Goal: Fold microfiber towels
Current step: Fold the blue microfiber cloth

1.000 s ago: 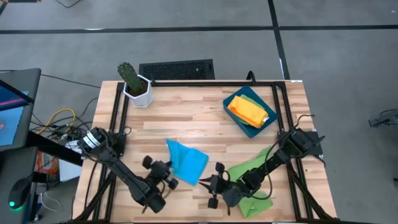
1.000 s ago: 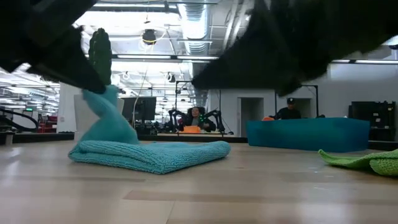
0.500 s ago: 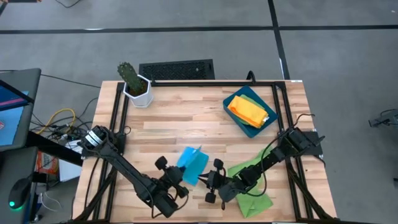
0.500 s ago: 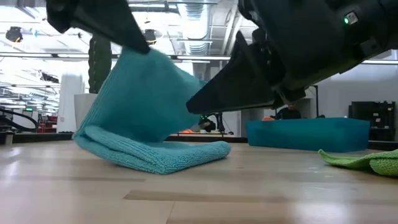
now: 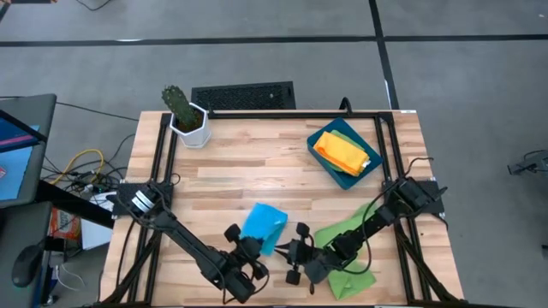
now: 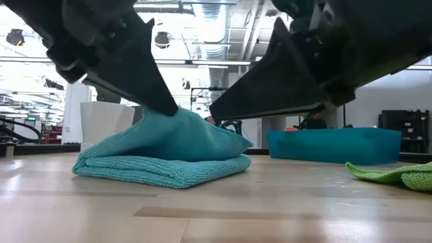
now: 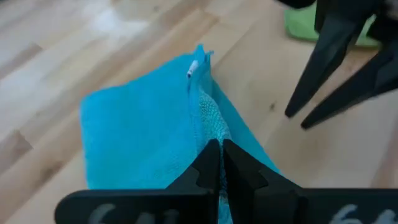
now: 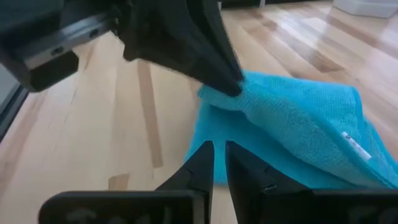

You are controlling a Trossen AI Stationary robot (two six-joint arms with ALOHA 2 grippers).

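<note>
Left gripper (image 5: 253,254) low at bottom centre, pinched onto folded blue towel (image 5: 264,228), right gripper (image 5: 289,253) alongside to its right, fingers nearly together, empty, green towel (image 5: 347,242) lower right.

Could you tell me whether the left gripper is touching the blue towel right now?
Touching: in the left wrist view the left gripper pinches the blue towel's folded edge.

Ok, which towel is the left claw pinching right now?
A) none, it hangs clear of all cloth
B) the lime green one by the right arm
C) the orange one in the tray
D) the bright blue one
D: the left claw is shut on the top fold of the bright blue towel, as the left wrist view shows.
</note>
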